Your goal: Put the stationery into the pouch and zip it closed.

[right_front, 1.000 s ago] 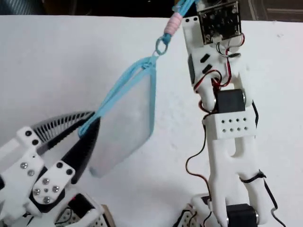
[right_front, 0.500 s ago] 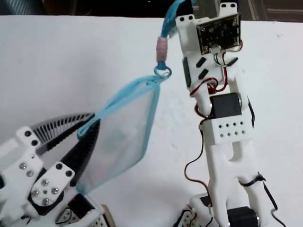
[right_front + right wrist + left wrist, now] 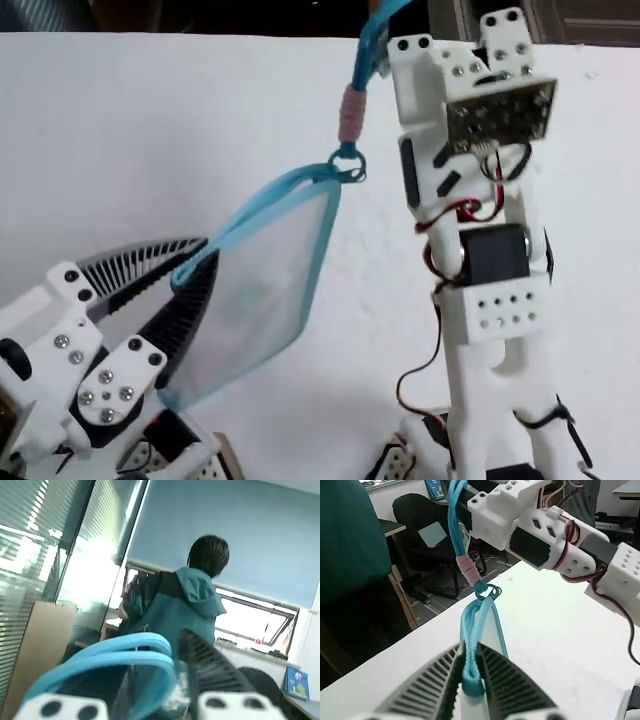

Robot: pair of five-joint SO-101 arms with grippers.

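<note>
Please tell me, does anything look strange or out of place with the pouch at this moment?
No. The pouch hangs tilted in the air above the table, stretched between both arms. The left gripper clamps its zip edge, and the right gripper holds the cord on the zip ring. No tear or spill shows.

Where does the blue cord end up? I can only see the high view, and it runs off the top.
Observer: In the right wrist view, the cord makes a loop right at the right gripper.
Operator: How is the other gripper holding on?
Observer: In the left wrist view, the left gripper is shut on the blue edge of the pouch, with the edge squeezed between its two sides.
</note>
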